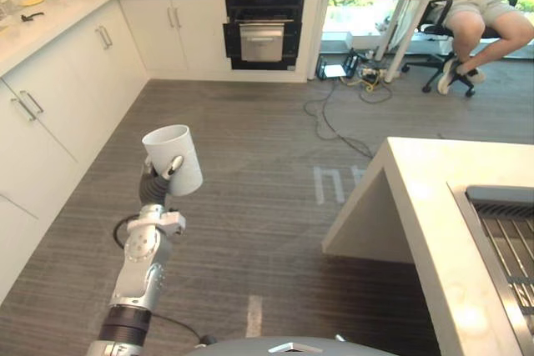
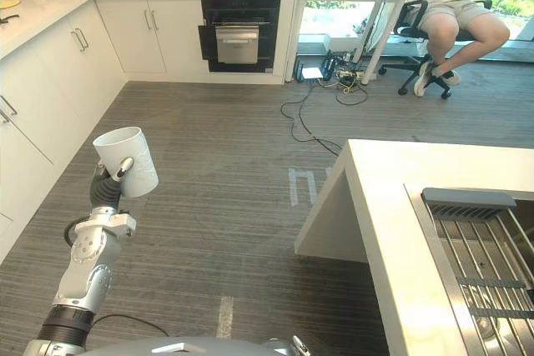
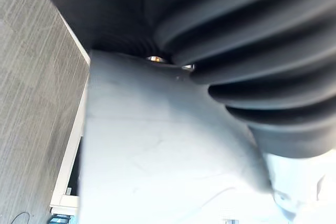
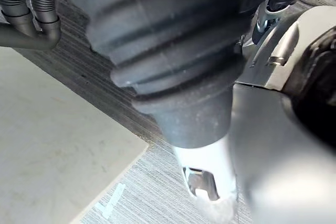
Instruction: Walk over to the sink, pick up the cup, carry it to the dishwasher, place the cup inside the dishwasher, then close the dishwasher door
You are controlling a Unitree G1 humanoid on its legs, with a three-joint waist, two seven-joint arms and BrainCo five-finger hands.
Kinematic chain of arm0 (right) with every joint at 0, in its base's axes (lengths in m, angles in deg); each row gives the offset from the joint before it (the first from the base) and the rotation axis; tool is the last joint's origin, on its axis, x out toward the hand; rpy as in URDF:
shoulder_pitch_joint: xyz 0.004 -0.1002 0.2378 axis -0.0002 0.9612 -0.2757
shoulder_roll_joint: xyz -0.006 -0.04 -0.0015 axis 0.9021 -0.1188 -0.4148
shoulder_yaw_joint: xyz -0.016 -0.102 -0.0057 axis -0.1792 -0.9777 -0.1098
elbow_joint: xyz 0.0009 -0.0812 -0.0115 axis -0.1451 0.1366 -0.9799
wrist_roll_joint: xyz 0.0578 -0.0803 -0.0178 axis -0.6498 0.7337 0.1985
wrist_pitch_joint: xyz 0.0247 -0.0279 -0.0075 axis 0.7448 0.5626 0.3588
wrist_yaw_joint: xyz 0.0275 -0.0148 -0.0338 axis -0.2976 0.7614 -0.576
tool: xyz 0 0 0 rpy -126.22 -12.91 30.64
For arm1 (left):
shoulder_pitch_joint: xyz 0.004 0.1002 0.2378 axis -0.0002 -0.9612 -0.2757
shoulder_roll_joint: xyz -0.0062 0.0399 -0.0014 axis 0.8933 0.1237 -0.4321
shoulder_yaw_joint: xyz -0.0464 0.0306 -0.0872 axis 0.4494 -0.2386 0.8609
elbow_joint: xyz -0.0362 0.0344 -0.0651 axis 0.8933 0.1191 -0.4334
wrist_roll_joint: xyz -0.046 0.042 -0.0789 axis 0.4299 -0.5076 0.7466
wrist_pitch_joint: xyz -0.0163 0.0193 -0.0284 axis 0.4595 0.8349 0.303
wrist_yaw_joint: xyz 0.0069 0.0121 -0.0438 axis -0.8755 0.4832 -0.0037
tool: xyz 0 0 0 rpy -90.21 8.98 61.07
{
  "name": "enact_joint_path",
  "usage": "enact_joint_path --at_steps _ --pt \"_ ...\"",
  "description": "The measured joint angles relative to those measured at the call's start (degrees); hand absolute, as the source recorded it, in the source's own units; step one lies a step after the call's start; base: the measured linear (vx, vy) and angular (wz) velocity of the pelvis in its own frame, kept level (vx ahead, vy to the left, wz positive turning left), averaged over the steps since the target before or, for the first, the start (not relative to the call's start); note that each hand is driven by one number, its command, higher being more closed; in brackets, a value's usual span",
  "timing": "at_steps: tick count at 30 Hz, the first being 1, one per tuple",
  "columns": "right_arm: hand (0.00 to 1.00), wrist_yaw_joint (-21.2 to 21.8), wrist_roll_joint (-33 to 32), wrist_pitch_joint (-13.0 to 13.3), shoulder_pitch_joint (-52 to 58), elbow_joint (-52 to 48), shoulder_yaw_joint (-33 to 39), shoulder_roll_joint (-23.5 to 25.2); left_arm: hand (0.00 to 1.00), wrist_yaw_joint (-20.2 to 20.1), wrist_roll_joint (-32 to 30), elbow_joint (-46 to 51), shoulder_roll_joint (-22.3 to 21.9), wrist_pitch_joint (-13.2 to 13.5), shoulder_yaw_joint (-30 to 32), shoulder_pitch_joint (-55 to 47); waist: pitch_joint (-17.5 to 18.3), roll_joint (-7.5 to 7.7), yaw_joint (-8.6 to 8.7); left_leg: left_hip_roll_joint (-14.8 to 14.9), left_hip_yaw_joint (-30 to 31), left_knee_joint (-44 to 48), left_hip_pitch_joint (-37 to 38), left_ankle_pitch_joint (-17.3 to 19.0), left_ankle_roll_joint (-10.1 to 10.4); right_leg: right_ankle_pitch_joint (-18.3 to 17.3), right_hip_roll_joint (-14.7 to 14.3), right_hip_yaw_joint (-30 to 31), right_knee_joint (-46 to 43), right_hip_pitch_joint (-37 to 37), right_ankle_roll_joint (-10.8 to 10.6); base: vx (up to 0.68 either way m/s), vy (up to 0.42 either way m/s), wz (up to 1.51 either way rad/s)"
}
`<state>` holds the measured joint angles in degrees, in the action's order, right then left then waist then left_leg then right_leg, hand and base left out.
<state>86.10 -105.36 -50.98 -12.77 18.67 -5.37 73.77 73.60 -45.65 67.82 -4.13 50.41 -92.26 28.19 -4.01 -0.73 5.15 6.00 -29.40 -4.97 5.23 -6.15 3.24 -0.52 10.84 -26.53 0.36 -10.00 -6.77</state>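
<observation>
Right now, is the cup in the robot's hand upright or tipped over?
Upright, leaning slightly. The cup has its open mouth facing up, and the left hand grips its lower side above the floor.

Open floor up the middle, hemmed on both sides.
Bare floor (image 1: 250, 206) runs to the dishwasher (image 1: 263, 29) at 12 o'clock; cupboards (image 1: 67, 106) line 9 o'clock, the white surface (image 1: 442, 181) juts in at 4 o'clock, cables (image 1: 367, 81) trail at 1 o'clock.
</observation>
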Motion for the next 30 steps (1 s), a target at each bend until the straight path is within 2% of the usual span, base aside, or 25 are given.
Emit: enact_joint_path --at_steps 5,10,14,18,24,29,30 --pt "0.00 -0.2 0.0 -0.1 -0.1 -0.1 -1.5 -0.1 1.00 2.0 -2.1 0.0 0.0 0.0 0.0 0.0 0.3 0.49 -0.22 0.0 1.8 0.0 -0.2 -0.1 0.1 0.0 -0.1 -0.9 0.0 -0.5 0.0 0.01 -0.006 0.09" --pt "0.00 -0.3 -0.1 -0.3 -0.2 -0.1 -2.4 -0.3 1.00 2.1 -2.2 0.0 0.0 0.0 0.0 0.0 0.3 0.54 -0.32 0.0 2.8 0.0 -0.2 -0.2 0.2 -0.1 -0.2 -1.2 0.0 -0.8 0.1 -0.01 -0.001 0.04" --pt "0.00 -0.1 -0.1 -2.0 -0.2 0.4 -2.5 -0.8 1.00 2.1 -2.2 0.0 -0.2 0.0 -0.3 -0.2 0.5 0.85 -0.33 -0.1 3.7 0.0 -0.3 -0.3 0.2 -0.4 -0.2 -1.9 -0.1 -1.0 0.2 -0.01 0.001 0.07" --pt "0.00 3.5 1.9 0.0 -0.9 4.6 0.3 -0.6 1.00 1.8 -2.2 0.0 -0.3 -0.1 -2.2 -1.0 0.6 1.04 -0.82 -0.3 5.3 0.0 -0.5 -0.5 0.2 -0.8 -0.2 -2.9 -0.4 -1.6 0.1 0.01 -0.008 0.20" --pt "0.00 5.4 2.2 2.5 -1.0 6.5 1.9 -0.1 1.00 1.5 -2.2 0.0 -0.3 -1.1 -2.9 -2.5 0.7 1.06 -1.52 -0.4 6.8 0.0 -1.2 -0.6 0.1 -1.4 -0.2 -4.3 -0.7 -1.9 0.1 0.02 -0.013 0.14" --pt "0.00 5.7 2.3 2.8 -1.2 6.8 1.7 -0.1 1.00 1.5 -2.2 0.0 -0.3 -2.0 -3.1 -3.0 0.7 1.07 -1.48 -0.4 6.9 0.0 -1.2 -0.6 0.2 -1.5 -0.3 -4.3 -0.8 -1.9 0.1 0.00 0.000 0.00" --pt "0.00 5.7 2.3 2.4 -2.3 6.8 -1.2 -1.0 1.00 1.6 -2.2 0.0 -0.3 -2.0 -4.3 -3.0 0.1 0.95 -1.28 0.5 7.3 0.0 -1.1 -0.4 1.1 -1.9 -1.2 -4.0 -0.6 -1.9 0.5 0.00 0.000 0.00"
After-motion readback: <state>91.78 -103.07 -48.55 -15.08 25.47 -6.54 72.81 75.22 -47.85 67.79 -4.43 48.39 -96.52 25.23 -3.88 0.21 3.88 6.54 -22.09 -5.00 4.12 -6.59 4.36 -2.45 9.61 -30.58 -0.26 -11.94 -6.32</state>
